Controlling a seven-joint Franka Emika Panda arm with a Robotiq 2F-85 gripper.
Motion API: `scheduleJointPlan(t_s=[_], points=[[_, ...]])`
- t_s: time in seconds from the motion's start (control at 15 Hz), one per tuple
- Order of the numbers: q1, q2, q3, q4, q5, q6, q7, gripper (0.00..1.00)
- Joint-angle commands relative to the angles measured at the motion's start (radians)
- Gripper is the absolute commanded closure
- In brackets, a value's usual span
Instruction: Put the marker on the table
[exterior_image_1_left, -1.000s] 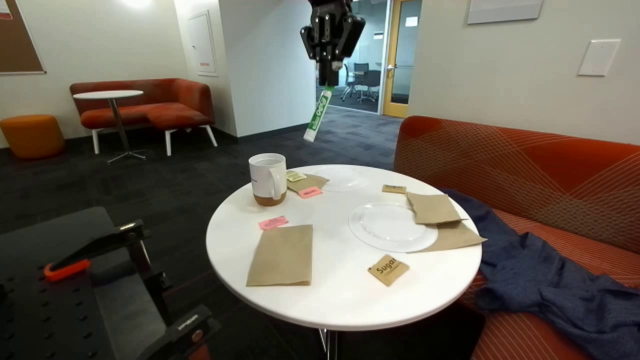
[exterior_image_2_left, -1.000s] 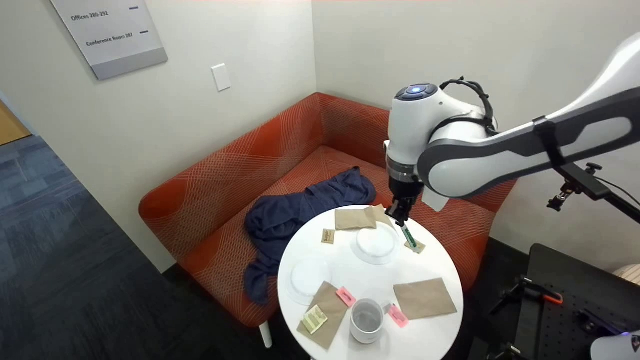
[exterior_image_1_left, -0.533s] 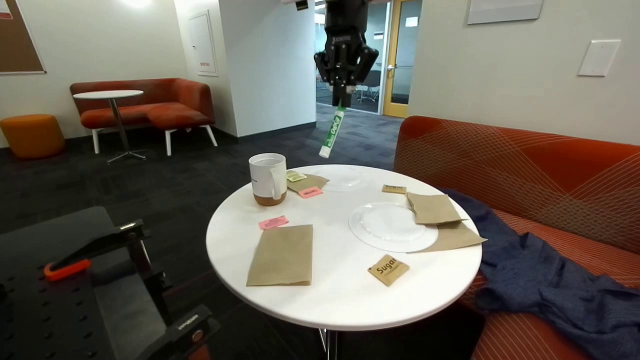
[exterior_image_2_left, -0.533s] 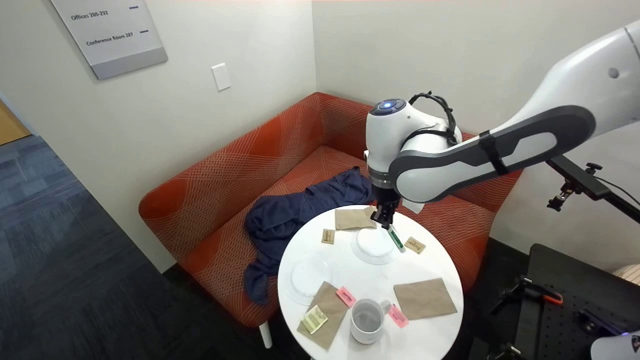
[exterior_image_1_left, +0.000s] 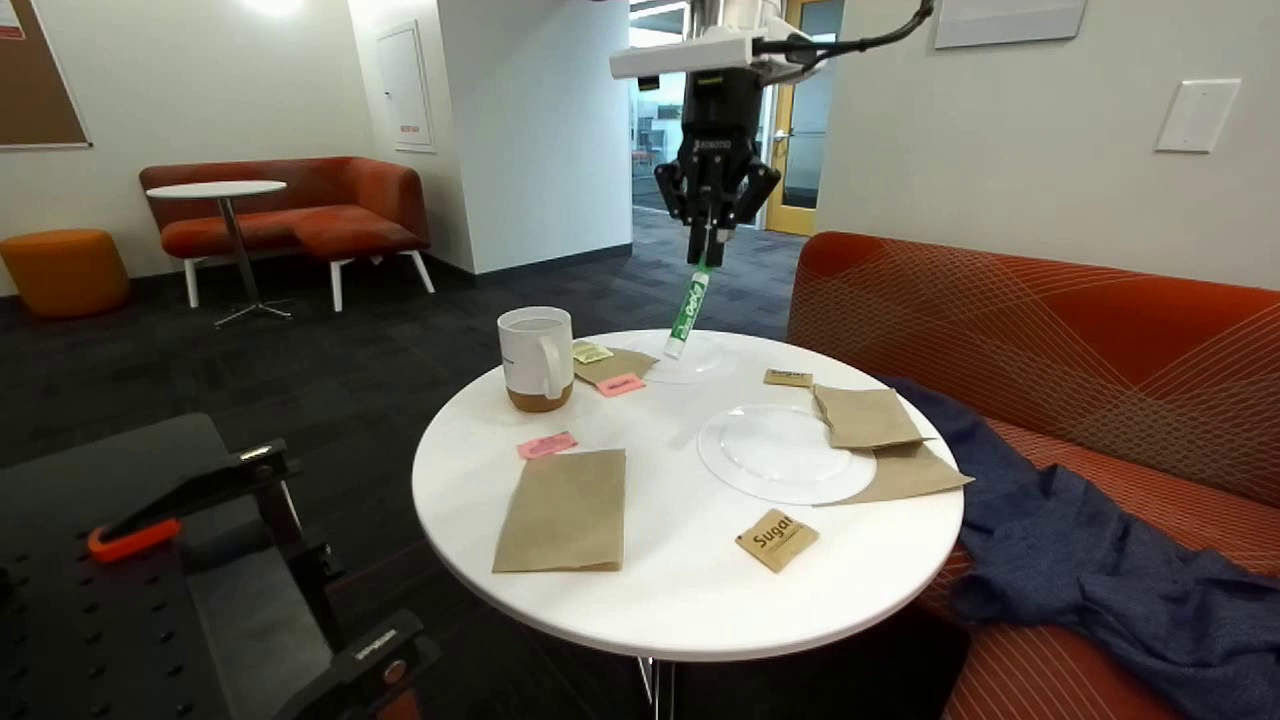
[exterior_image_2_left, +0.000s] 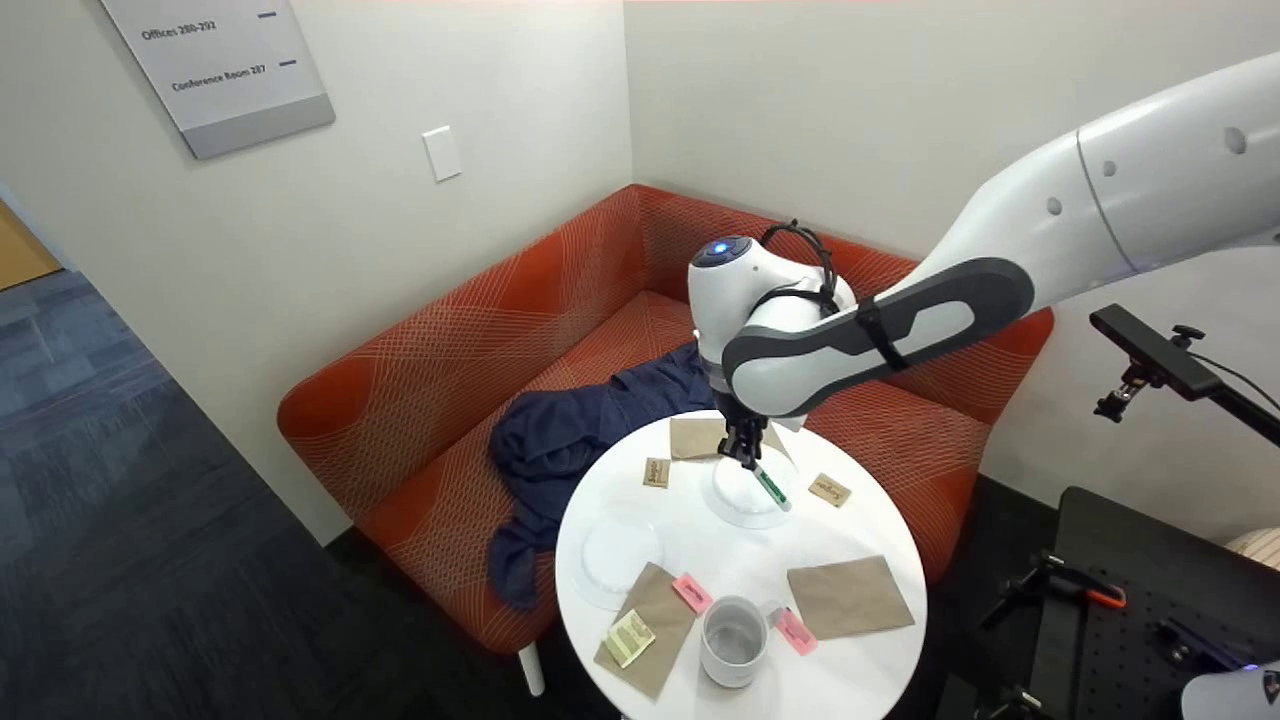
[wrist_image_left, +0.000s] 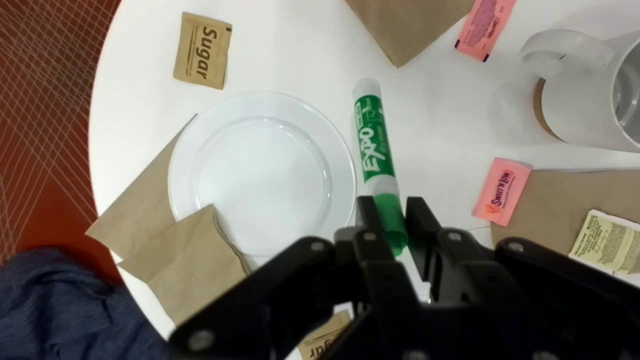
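Wrist view: marker (wrist_image_left: 376, 142) in your grip above the table (wrist_image_left: 295, 55), lowering in hand

Your gripper (wrist_image_left: 391, 211) is clamped on the green cap of the marker, and the pale end juts out free. In both exterior views the marker slants, cap high and pale end low, and it looks to be in the air, not touching the table. So I judge you are in the lowering step: the grasp is made, the setting down and the release are left to do.

The wrist view shows a white plate (wrist_image_left: 265, 185) on one side, a mug (wrist_image_left: 580, 107) on the other, and bare table between them, with brown paper (wrist_image_left: 410, 25) and a pink packet (wrist_image_left: 485, 27) near. That bare stretch looks your best landing spot. Next, come down slowly; with this slant the pale end should touch first, so ease the cap down after it before you let go. Released too high, it may roll.
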Motion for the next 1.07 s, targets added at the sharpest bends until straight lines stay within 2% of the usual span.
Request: scheduleJointPlan(t_s=[0.0, 1.0], points=[[-0.034, 0.123, 0.039, 0.138, 0.028, -0.094, -0.077, 0.95], [-0.037, 0.421, 0.076, 0.443, 0.019, -0.273, -0.173, 0.95]])
